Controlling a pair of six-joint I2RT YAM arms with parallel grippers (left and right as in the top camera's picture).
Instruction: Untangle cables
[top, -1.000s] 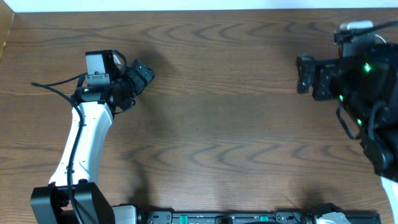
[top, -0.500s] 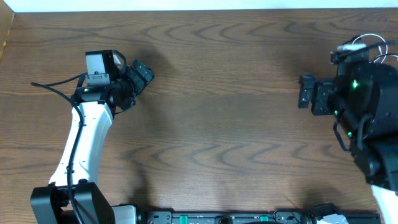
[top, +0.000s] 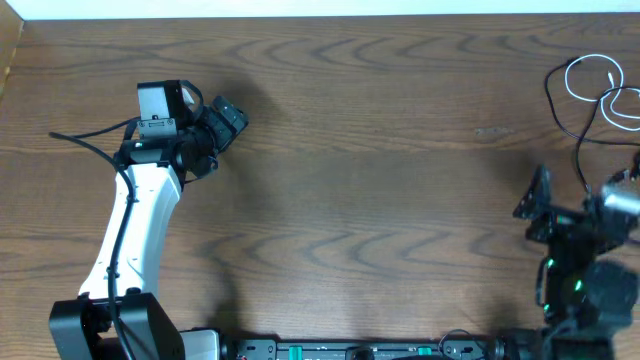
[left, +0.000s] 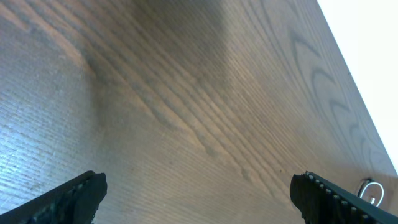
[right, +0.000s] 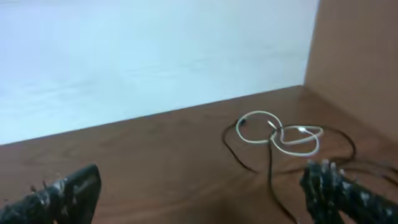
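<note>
Since the overhead view puts the white cable and black cable looped together near the table's far right corner, and the left gripper gapes empty in its wrist view, the right gripper, open in its blurry view, should probably pinch one free end.

The white cable is lying flat on the table in a couple of small loose loops, way over in the far right corner near the back edge. The thin black cable crosses right over those loops and trails back toward the near side, so the two are looped together.
</note>
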